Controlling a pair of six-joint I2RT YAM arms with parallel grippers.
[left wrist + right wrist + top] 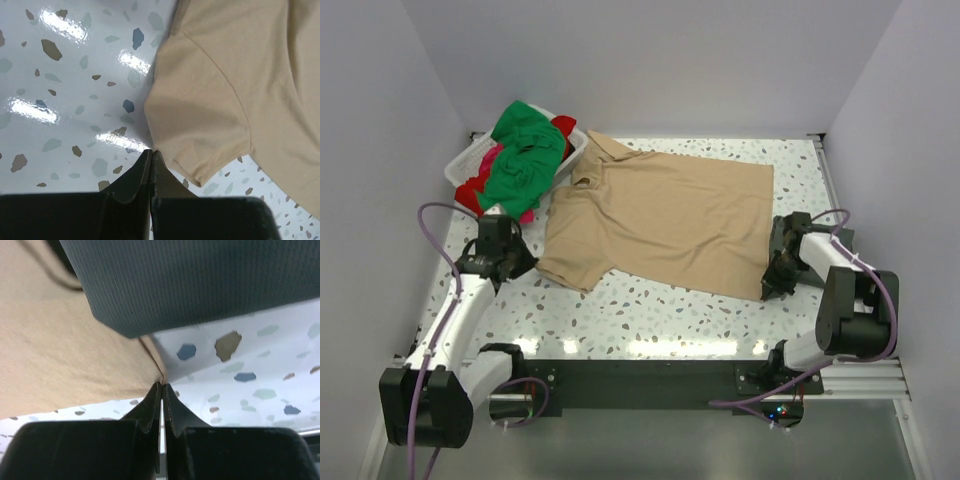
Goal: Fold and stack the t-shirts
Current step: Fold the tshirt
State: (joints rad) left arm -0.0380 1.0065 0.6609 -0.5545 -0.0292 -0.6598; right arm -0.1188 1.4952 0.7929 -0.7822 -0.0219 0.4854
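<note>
A tan t-shirt (pixel 660 215) lies spread flat on the speckled table, collar to the far left and hem to the right. My left gripper (pixel 528 262) sits at the near sleeve's corner, shut, with the sleeve edge (pixel 165 145) running into its tips (pixel 151 151). My right gripper (pixel 767 287) is at the near right hem corner. It is shut too, and the tan hem (pixel 150 360) is pinched at its tips (pixel 161 385). Green (pixel 525 150), red (pixel 470 195) and pink (pixel 496 156) t-shirts are heaped in the basket.
The white plastic basket (pixel 460 165) stands at the far left corner, touching the tan shirt's collar side. White walls close the table on three sides. A dark grey ribbed surface (pixel 200 280) fills the top of the right wrist view.
</note>
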